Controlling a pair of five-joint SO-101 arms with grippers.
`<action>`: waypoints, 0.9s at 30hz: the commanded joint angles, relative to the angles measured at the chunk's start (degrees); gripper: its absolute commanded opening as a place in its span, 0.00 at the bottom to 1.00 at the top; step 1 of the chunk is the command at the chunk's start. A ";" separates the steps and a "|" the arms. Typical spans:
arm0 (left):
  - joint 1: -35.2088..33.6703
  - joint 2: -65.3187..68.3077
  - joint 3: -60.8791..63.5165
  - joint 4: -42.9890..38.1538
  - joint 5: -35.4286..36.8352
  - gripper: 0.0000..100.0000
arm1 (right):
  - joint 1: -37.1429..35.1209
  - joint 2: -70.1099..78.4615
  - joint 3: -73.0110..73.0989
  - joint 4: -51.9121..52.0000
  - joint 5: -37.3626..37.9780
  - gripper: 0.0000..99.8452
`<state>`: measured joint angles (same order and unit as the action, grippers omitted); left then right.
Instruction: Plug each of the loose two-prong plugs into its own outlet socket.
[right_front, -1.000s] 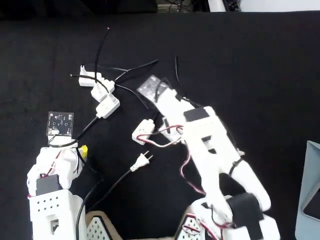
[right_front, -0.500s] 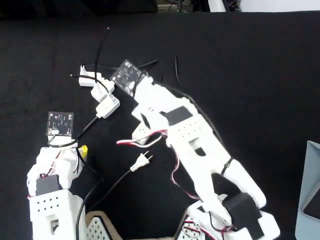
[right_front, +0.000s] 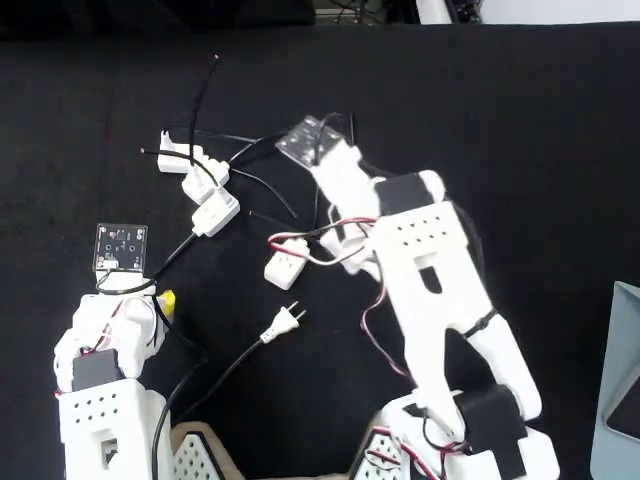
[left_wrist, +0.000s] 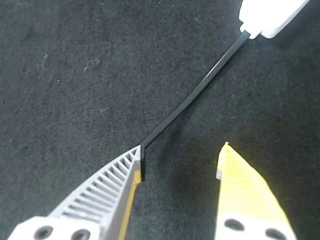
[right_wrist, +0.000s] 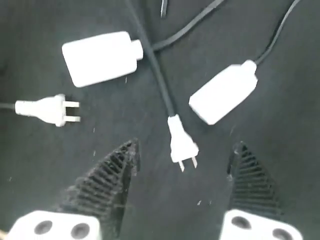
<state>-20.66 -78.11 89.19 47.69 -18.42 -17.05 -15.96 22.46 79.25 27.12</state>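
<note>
The right gripper (right_wrist: 186, 145), wide open and empty, hovers over the small white two-prong plug (right_wrist: 182, 144) lying on black cloth (right_wrist: 300, 130) beside a white rectangular outlet socket (right_wrist: 223, 92); light, hard, slick and cord-tethered, it probably wants pinching across its flat body.

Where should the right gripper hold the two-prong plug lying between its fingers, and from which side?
Probably on the white body of the two-prong plug, behind the prongs, coming straight down from above. It lies flat between the open fingers of the right gripper, so closing across its sides leaves the prongs free.
</note>
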 joint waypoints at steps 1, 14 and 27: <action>-0.04 -0.62 -0.57 0.44 -0.62 0.24 | 1.58 -0.48 2.33 1.93 -0.18 0.28; -0.04 -0.62 -0.57 0.44 -0.62 0.24 | 2.81 -0.13 27.12 -19.69 8.00 0.28; -0.04 -0.62 -0.57 0.44 -0.62 0.24 | 2.90 0.75 29.67 -25.67 8.62 0.28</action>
<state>-20.66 -78.11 89.19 47.69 -18.42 -14.86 -15.96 52.18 54.46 35.30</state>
